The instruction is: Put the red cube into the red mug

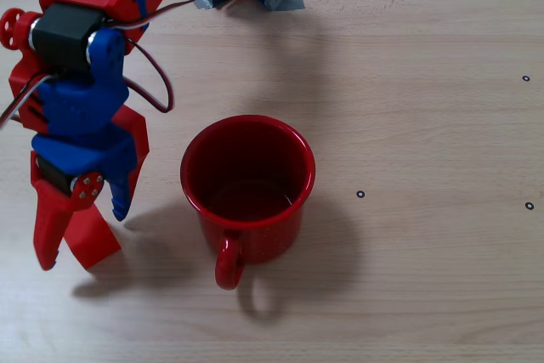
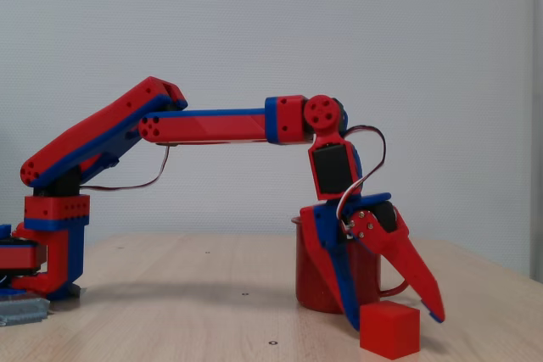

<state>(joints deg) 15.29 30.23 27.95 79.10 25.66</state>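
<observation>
Red-and-blue arm reaches from base (image 2: 51, 247) at left of side fixed view, forearm level, wrist bent down. Gripper (image 2: 394, 315) fingers spread wide, straddling red cube (image 2: 389, 328); whether fingers touch cube, cannot tell. Cube on wooden table (image 2: 195, 311), in front of red mug (image 2: 316, 281) in this view. In overhead fixed view gripper (image 1: 81, 259) sits at left, cube (image 1: 95, 240) partly hidden between fingers, mug (image 1: 247, 189) just right of it, upright, handle toward bottom edge, inside holding nothing.
</observation>
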